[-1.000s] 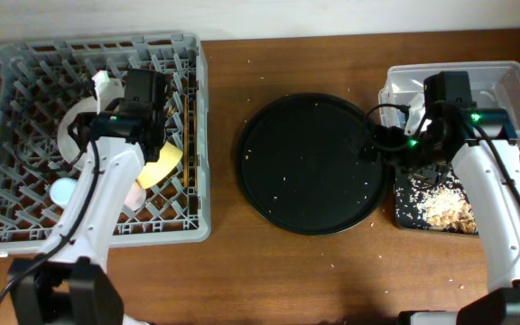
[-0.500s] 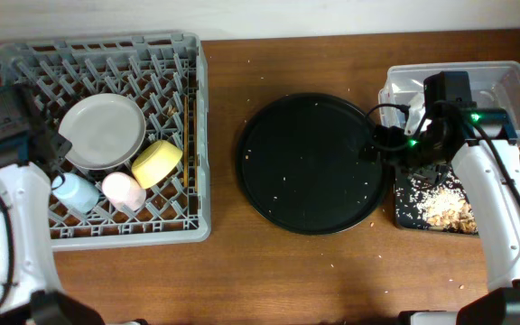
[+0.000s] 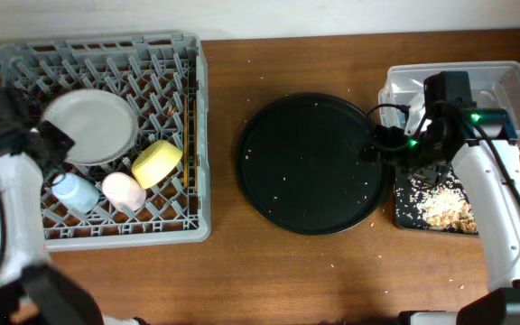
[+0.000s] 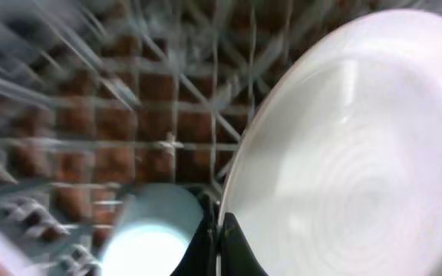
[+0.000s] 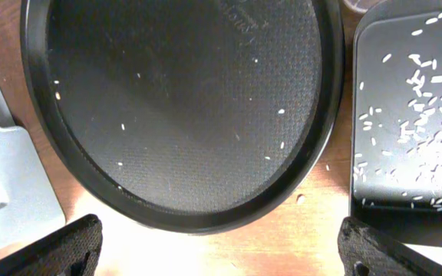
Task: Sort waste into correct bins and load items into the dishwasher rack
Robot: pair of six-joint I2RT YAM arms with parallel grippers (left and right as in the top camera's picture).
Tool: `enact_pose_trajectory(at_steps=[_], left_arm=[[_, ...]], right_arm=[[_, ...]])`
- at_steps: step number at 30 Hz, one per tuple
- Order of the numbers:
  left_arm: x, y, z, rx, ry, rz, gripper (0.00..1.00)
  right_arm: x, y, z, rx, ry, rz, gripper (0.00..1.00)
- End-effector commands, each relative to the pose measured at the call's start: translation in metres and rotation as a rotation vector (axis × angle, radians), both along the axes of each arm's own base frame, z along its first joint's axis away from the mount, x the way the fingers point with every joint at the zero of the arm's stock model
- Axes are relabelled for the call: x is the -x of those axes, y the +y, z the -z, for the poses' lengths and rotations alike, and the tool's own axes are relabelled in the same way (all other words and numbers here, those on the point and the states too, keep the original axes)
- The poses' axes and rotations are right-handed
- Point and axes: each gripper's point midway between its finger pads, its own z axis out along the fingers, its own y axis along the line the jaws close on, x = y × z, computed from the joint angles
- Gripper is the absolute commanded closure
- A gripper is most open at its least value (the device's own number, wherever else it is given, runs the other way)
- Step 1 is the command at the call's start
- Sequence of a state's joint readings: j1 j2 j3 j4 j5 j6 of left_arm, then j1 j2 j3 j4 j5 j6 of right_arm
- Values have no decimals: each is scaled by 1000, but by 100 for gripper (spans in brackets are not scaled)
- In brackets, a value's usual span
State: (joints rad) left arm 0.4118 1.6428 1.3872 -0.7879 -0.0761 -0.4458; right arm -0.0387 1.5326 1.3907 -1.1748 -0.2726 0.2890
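Observation:
The pale round plate point(image 3: 93, 125) lies tilted in the grey dishwasher rack point(image 3: 192, 135). My left gripper point(image 3: 45, 140) is shut on the plate's left rim. In the left wrist view the fingers point(image 4: 217, 241) pinch the plate point(image 4: 344, 153) edge, with the blue cup point(image 4: 148, 241) beside them. The blue cup point(image 3: 75, 191), pink cup point(image 3: 123, 190) and yellow bowl point(image 3: 156, 162) sit in the rack. My right gripper point(image 5: 221, 253) is open and empty above the table, between the round tray and the shallow black tray point(image 5: 413, 115), which holds beige scraps point(image 3: 441, 209). The clear tub point(image 3: 504, 81) stands behind it.
The large round black tray point(image 3: 310, 162) lies mid-table with a few crumbs on it; it also shows in the right wrist view point(image 5: 183, 107). Loose crumbs dot the wood around it. My right arm hides much of the tub's inside.
My left arm swung from over the rack's middle to its left edge. The plate stayed nearly flat and shifted left. The right arm has not moved.

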Motion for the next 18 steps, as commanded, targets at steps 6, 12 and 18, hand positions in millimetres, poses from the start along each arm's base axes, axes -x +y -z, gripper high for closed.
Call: enact_pose_trajectory(at_steps=[6,12,18], left_arm=[[37,21,-99,-708,195,-47,100],[4,21,-70,-921,364,-60,100],[-22,3,-48,-816,312,104,94]], right_arm=[[-2,0,-3,-5,-10,4,2],[-2,0,-3,-5,-9,4,1],[-2,0,-3,-5,-9,4,2]])
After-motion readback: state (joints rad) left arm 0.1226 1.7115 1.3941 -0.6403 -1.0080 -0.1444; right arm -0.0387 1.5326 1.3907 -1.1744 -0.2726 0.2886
